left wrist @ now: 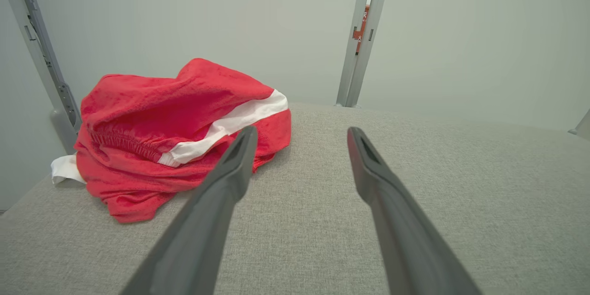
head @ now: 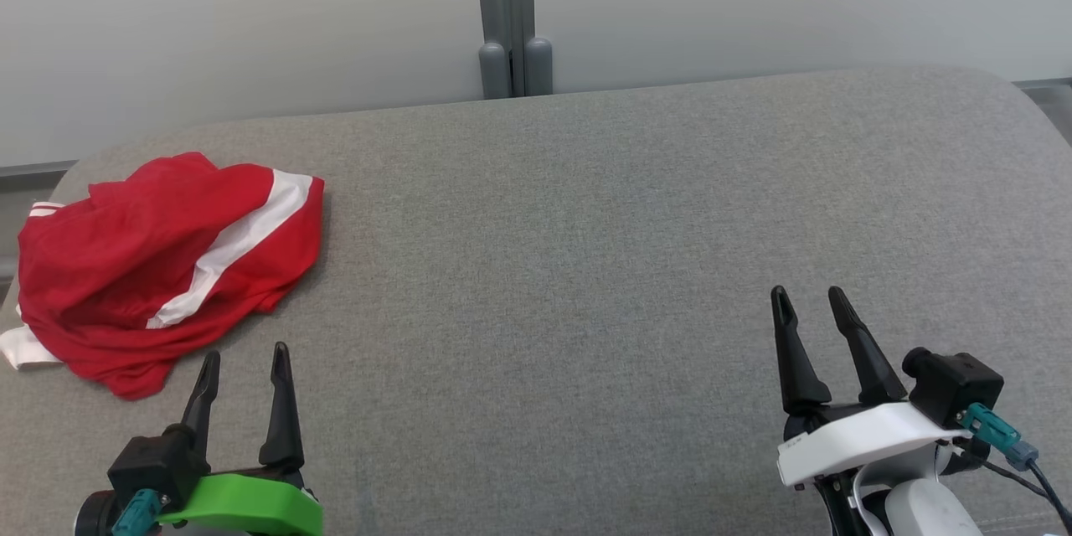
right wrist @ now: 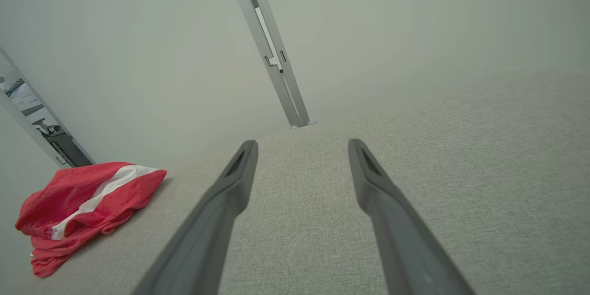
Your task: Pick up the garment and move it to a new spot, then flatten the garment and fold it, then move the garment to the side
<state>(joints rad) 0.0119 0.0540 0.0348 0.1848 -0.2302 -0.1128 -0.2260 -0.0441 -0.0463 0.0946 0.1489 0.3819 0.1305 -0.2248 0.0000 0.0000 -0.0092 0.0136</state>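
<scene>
No legible txt (orange tag blurred)

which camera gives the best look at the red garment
The left wrist view: the garment is close and large, with its white stripe and gathered elastic edge clear. The head view shows the whole crumpled heap from above, smaller. The right wrist view has it small at lower left.

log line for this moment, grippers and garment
stage: pre-grasp | red white-striped garment: crumpled, left on grey cushion | left gripper: open, short of garment | right gripper: open, empty
</scene>
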